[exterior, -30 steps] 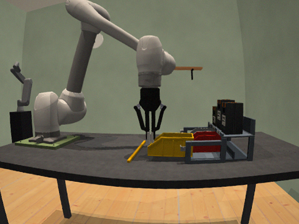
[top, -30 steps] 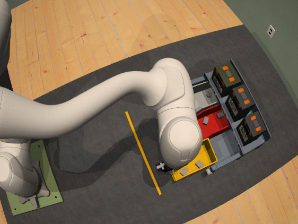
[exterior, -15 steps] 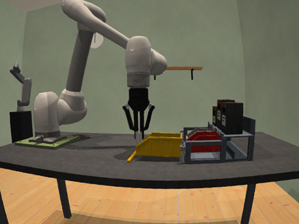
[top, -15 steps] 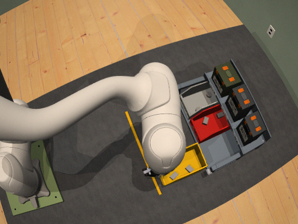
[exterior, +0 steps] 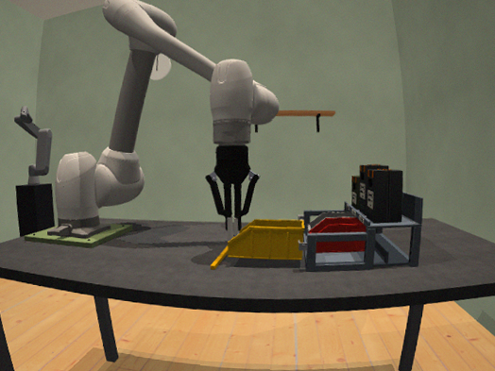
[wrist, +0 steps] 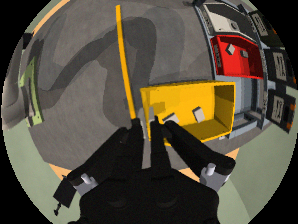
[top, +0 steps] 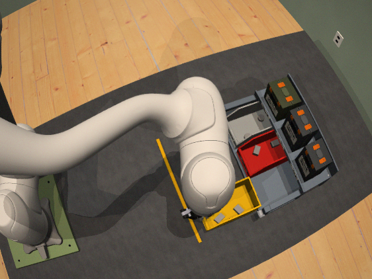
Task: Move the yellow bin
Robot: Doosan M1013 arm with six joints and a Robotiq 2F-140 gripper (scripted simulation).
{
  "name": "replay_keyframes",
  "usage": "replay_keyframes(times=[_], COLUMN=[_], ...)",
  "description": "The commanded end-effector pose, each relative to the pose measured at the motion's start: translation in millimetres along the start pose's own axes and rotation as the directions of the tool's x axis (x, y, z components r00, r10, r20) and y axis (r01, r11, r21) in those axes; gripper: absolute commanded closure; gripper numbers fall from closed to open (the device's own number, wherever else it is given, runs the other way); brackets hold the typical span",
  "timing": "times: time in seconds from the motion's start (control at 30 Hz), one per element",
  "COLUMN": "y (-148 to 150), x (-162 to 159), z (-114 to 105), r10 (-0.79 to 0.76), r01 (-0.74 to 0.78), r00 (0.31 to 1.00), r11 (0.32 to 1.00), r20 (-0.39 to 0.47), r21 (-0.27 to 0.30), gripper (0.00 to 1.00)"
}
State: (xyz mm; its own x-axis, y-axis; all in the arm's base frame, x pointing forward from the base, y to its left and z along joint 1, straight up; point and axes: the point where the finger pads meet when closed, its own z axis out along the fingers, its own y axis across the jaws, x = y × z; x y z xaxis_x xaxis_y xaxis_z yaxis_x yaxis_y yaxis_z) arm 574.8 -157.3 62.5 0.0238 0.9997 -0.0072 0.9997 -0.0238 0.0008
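Jaws clamped on front lip of yellow bin (top: 245, 198); bin mostly out of shelf (top: 295, 193), rear by the frame, apparently on tabletop (top: 126, 218); judged rigid, light — thin wall suited gripper (exterior: 231, 222); loose parts inside — kept level.

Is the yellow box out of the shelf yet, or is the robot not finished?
Nearly out. The pincer is shut on the front lip of the yellow box, its two grey parts inside. Its back end sits at the edge of the shelf. The red box sits level. Left: set it flat on the table, let go.
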Motion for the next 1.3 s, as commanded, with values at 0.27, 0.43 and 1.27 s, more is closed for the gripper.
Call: replay_keyframes(times=[0.27,0.43,1.27], y=[-0.6,-0.8,-1.0], x=[0.0,0.0,0.1], z=[-0.2,-0.3,8.0], r10=[0.000,0.000,0.000], r01=[0.000,0.000,0.000], r00=[1.000,1.000,1.000], r11=[1.000,1.000,1.000], r20=[0.000,0.000,0.000], r21=[0.000,-0.001,-0.001], gripper=[1.00,1.00,1.00])
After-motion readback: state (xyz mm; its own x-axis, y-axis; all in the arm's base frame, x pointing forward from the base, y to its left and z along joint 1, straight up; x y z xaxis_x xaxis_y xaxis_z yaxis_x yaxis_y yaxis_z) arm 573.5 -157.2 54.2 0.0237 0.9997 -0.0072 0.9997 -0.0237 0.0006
